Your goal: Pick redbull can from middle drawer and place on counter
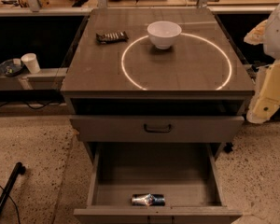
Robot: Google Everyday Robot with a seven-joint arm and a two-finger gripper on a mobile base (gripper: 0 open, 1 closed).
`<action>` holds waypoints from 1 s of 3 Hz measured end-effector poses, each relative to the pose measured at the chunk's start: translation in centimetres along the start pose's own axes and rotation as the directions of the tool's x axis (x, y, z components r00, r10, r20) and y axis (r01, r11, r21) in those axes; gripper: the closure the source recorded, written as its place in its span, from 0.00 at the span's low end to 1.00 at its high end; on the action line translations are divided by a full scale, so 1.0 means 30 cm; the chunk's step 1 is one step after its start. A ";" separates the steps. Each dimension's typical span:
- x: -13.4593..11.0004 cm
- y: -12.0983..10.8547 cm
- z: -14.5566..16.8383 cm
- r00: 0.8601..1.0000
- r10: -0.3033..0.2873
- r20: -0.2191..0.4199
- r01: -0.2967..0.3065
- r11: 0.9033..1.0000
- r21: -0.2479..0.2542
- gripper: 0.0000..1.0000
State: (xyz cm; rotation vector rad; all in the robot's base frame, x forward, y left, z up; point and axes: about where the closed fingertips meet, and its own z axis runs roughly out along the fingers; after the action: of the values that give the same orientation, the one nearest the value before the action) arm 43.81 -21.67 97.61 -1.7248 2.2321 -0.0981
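Observation:
The redbull can [148, 199] lies on its side in the open middle drawer [154, 167], close to the drawer's front wall and near its middle. The counter [186, 66] above is grey-brown with a thin bright white circle. My arm with the gripper [260, 111] hangs at the right edge of the view, beside the cabinet's right front corner. It is level with the counter's front edge, well above and to the right of the can, and touches nothing.
A white bowl [164, 33] stands on the circle's far edge. A dark snack bar wrapper [111, 36] lies at the counter's back left. The upper drawer front with a black handle [157, 128] overhangs the open drawer. A paper cup [31, 62] stands on a left ledge.

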 end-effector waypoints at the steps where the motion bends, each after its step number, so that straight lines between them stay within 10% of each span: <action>1: 0.000 0.000 0.000 1.000 0.000 0.000 0.000 1.000 0.000 0.00; 3: -0.021 0.108 0.250 0.996 -0.087 -0.002 0.086 0.992 -0.093 0.00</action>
State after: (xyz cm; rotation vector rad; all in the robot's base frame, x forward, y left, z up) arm 43.11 -19.16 89.83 -1.8728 2.1983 -0.0200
